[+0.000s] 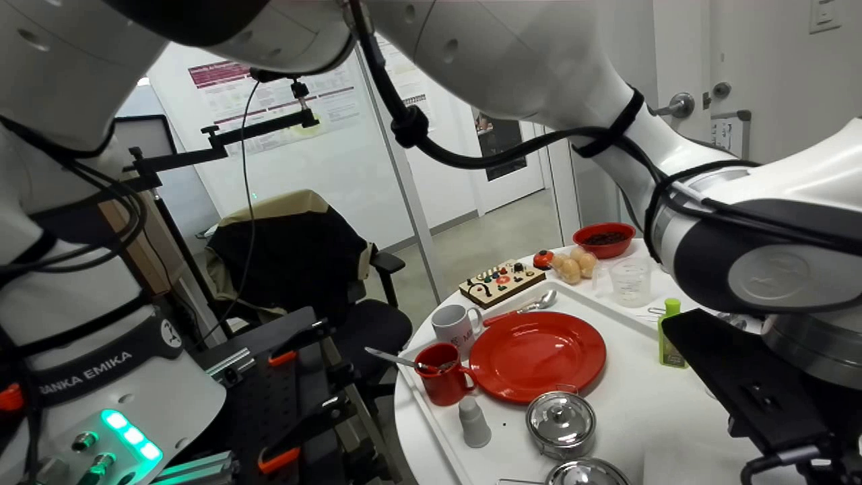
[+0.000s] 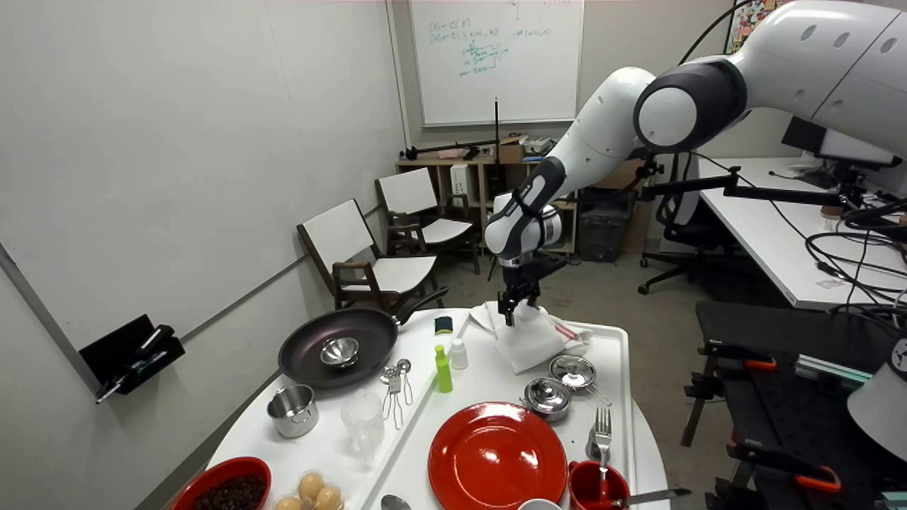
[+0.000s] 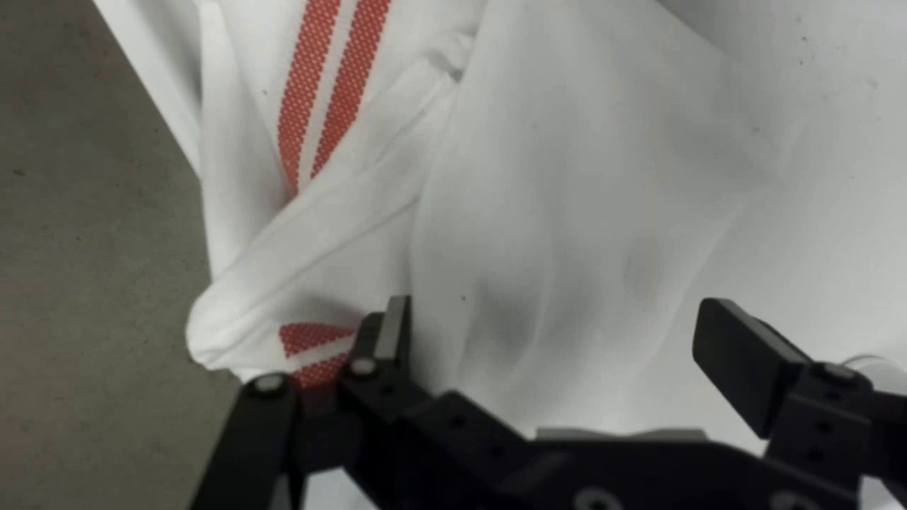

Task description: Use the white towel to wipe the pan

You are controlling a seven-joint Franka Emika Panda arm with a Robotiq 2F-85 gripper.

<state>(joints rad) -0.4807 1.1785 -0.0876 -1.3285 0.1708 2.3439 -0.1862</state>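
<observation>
The white towel with red stripes lies crumpled at the far end of the white tray in an exterior view. It fills much of the wrist view, its left part hanging past the table edge. My gripper is open, its two fingers wide apart over the towel. One finger is beside the striped fold; I cannot tell if it touches. The gripper also shows pointing down at the towel in an exterior view. The black frying pan stands on the table beside the tray, with a small steel bowl in it.
Near the towel are a white bottle, a green bottle, a sponge and two lidded steel pots. A red plate and a red mug stand on the tray.
</observation>
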